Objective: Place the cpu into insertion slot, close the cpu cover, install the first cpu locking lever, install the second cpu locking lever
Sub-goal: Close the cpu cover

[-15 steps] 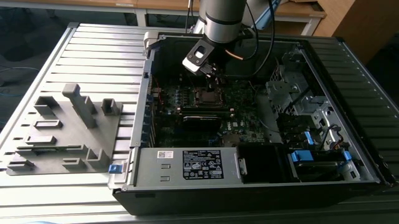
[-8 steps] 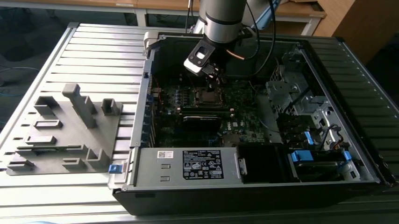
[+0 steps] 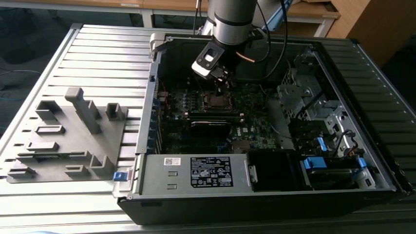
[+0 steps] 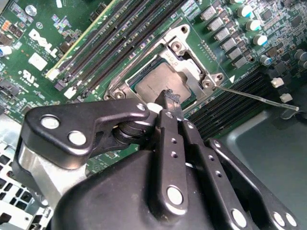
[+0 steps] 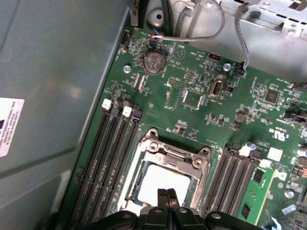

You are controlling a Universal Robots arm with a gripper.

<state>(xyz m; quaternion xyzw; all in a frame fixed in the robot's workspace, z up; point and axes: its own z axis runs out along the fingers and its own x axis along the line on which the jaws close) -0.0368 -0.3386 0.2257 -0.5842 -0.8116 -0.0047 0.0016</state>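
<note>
The black gripper [image 5: 167,192], fingers [image 5: 162,200] pinched together and empty, is hovering over the flat silver-grey square cpu [image 5: 160,181] under its lowered thin silvery metal cpu cover [image 5: 168,154], probably addressing the unlatched thin wire locking lever [image 4: 254,96].

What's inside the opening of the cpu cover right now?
The cpu fills the cpu cover, silver-grey top showing, partly covered by the shut hand. The socket beneath is hidden.

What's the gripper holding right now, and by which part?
Nothing. The gripper is shut empty, its tips over the cpu.
</note>
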